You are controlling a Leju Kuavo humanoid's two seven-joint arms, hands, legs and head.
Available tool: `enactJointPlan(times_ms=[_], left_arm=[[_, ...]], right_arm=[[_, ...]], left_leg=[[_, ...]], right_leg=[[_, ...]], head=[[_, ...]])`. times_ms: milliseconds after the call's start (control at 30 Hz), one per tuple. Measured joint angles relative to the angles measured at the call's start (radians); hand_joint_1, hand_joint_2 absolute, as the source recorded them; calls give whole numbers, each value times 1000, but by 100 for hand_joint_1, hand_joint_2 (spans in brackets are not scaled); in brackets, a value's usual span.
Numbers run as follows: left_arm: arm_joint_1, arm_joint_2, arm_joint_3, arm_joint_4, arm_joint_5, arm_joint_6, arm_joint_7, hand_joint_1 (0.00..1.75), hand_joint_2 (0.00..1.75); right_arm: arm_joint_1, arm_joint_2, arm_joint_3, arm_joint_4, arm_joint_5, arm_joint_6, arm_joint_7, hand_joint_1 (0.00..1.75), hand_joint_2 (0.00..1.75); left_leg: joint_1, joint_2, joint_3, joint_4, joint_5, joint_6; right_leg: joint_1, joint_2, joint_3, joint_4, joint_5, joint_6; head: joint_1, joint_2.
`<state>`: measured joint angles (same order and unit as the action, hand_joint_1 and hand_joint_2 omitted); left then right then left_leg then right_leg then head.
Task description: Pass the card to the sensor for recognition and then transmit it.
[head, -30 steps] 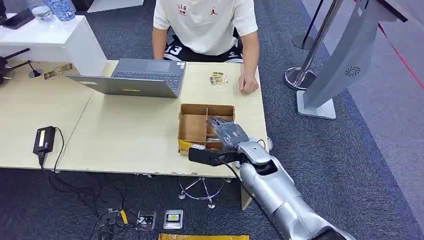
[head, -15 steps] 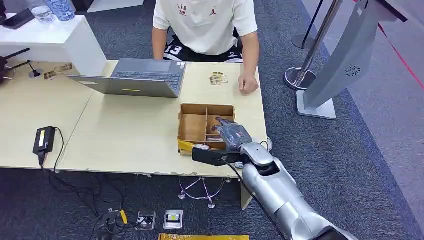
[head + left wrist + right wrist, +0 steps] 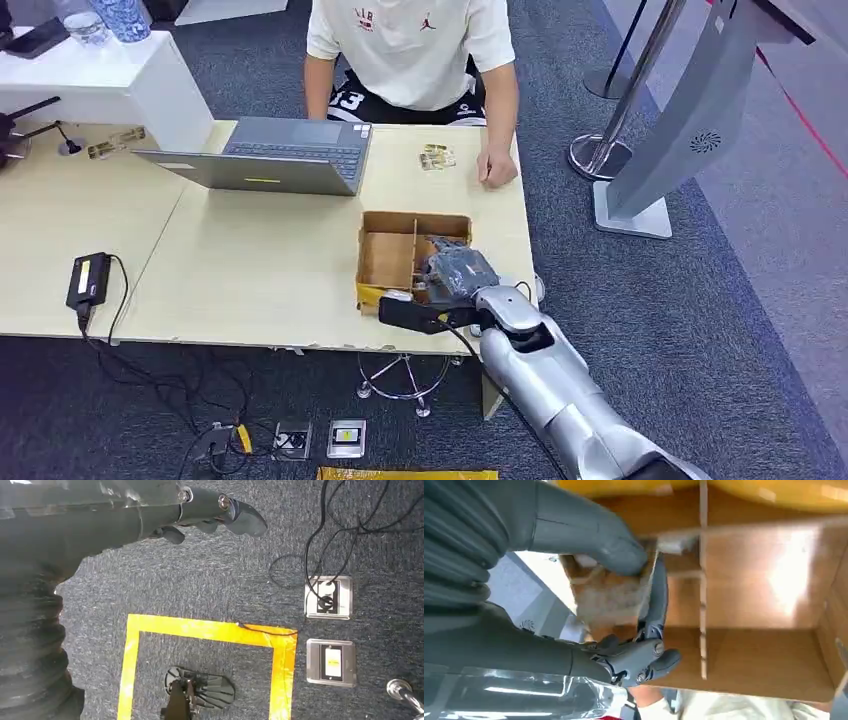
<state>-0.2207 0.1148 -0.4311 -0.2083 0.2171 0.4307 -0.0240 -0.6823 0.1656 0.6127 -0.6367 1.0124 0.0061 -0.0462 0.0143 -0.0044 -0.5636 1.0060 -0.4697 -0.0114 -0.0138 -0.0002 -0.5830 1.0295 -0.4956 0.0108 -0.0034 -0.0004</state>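
A brown cardboard box [image 3: 385,255] with dividers stands near the table's front edge. My right hand [image 3: 455,272] reaches down into its right-hand compartments. In the right wrist view, the thumb [image 3: 616,552] and a dark finger [image 3: 656,597] pinch a pale, blurred card [image 3: 611,600] above the box floor [image 3: 764,580]. My left hand [image 3: 200,515] hangs over the carpet with its fingers loosely apart and nothing in it.
A person sits at the far side with a hand [image 3: 495,170] on the table [image 3: 260,280], next to loose cards [image 3: 437,157]. An open laptop [image 3: 270,155] stands behind the box. More cards [image 3: 115,142] and a black power adapter [image 3: 88,278] lie at the left.
My right hand has dipped lower into the box and its fingers have curled in around the card. The person and the laptop have stayed put.
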Motion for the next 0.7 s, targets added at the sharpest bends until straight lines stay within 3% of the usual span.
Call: enactJointPlan(times_ms=[500,600,700], left_arm=[[-1,-5,0,0,-18,-15,0,0,175],[-2,-3,0,0,-27,-55,3,0,175],[-1,-3,0,0,-29,-73,3,0,175]], right_arm=[[0,-2,0,0,3,-1,-8,155,175],[-1,-3,0,0,7,-5,-20,159,175],[-3,-11,0,0,6,-18,-30,175,175]], left_leg=[[0,0,0,0,0,0],[0,0,0,0,0,0],[0,0,0,0,0,0]], right_leg=[[0,0,0,0,0,0],[0,0,0,0,0,0],[0,0,0,0,0,0]], head=[[0,0],[0,0],[0,0]])
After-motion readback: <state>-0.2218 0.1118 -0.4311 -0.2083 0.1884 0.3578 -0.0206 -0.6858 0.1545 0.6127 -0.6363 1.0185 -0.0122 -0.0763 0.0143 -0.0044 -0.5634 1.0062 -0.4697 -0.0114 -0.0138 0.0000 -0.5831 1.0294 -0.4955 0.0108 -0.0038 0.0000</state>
